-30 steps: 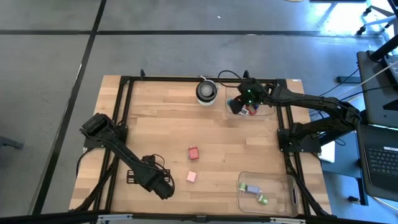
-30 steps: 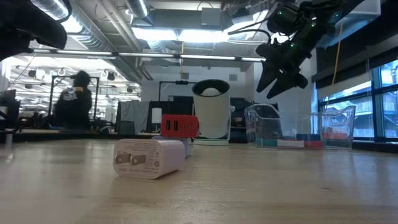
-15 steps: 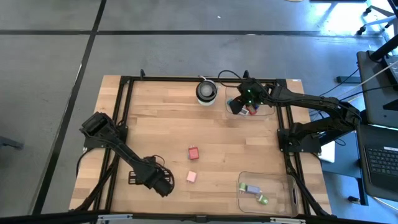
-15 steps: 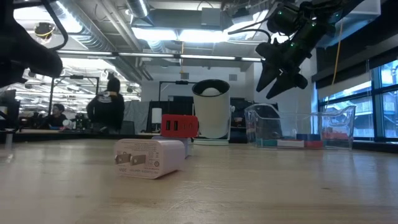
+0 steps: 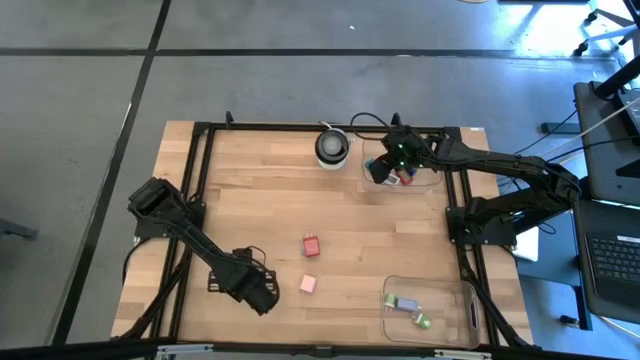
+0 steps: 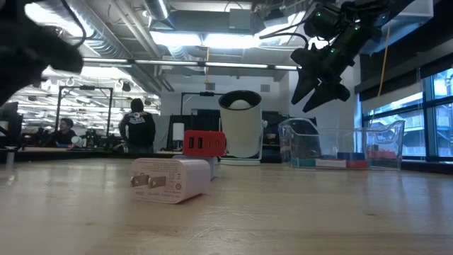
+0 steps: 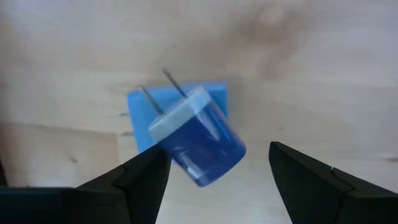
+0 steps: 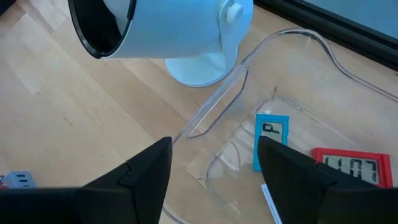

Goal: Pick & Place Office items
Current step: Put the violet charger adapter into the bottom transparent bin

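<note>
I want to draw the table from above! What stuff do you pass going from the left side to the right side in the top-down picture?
Left gripper → pink block → round white-and-black object → right gripper → near clear tray.

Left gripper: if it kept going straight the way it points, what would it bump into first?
Most likely the blue plug adapter, lying on a light-blue object between the left gripper's open fingers. How close is unclear.
</note>
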